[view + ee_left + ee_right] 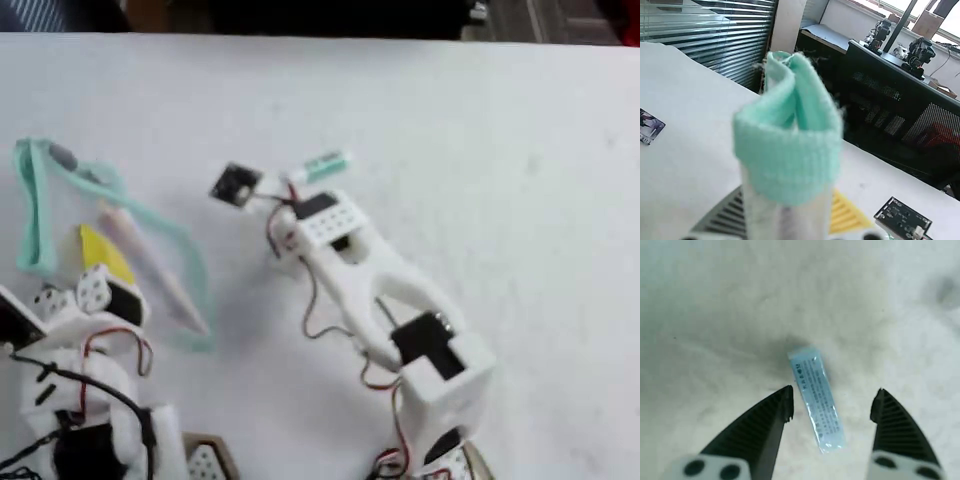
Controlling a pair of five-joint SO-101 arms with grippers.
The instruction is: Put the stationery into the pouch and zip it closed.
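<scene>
A clear pouch with mint trim (150, 215) lies at the table's left, with a pinkish pen (150, 258) in or under it. My left gripper (95, 290) sits at the pouch's near edge, shut on the pouch. The mint trim (790, 150) bunches up right in front of the left wrist camera, and the gripper's yellow finger (847, 215) sits beside it. A small pale blue-green packet (325, 165) (816, 400) lies flat mid-table. My right gripper (833, 392) (300, 185) hangs over it, open, with one finger on each side and not touching it.
The white table (520, 150) stretches wide to the right and toward the far edge. A small black board (235, 185) sticks out beside the right wrist. Red and black cables trail along both arms. The arm bases stand at the near edge.
</scene>
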